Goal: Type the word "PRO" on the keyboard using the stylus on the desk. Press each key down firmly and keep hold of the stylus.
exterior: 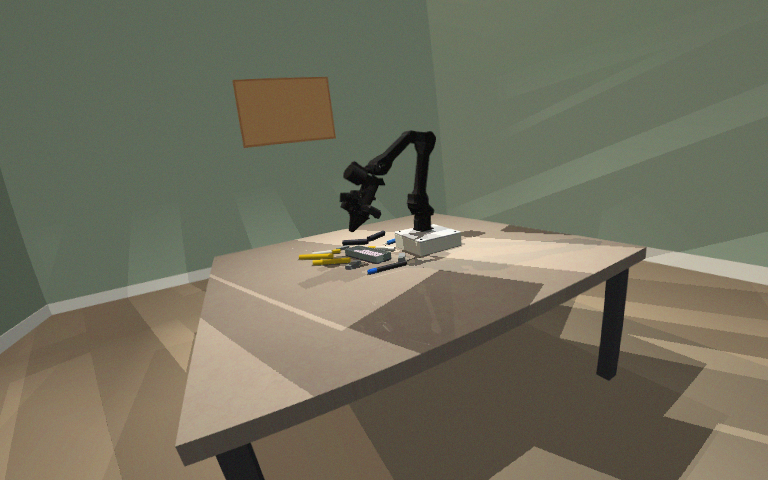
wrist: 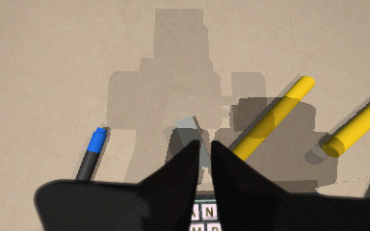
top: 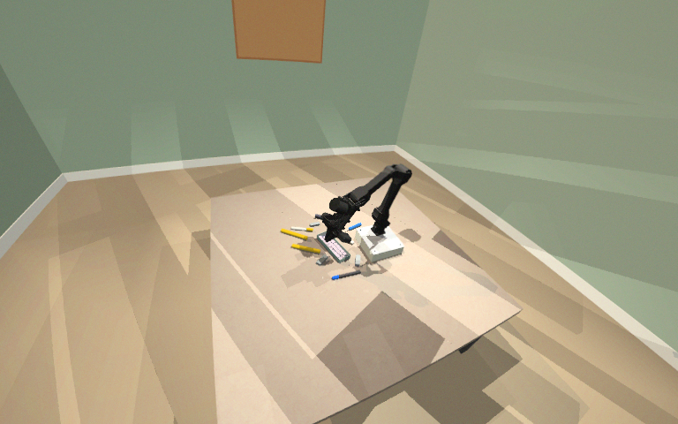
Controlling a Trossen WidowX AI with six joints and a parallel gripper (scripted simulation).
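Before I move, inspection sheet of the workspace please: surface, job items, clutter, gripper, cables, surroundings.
Surface: beige desk, crossed by shadows and light bands.
Job items: keyboard on the desk; cannot tell which pen-like item is the stylus.
Clutter: two yellow rods, blue-tipped dark pen, small grey pieces, others.
Gripper: raised above the desk, shut, nothing held.
Cables: nothing seen.
Surroundings: green walls, brown board.
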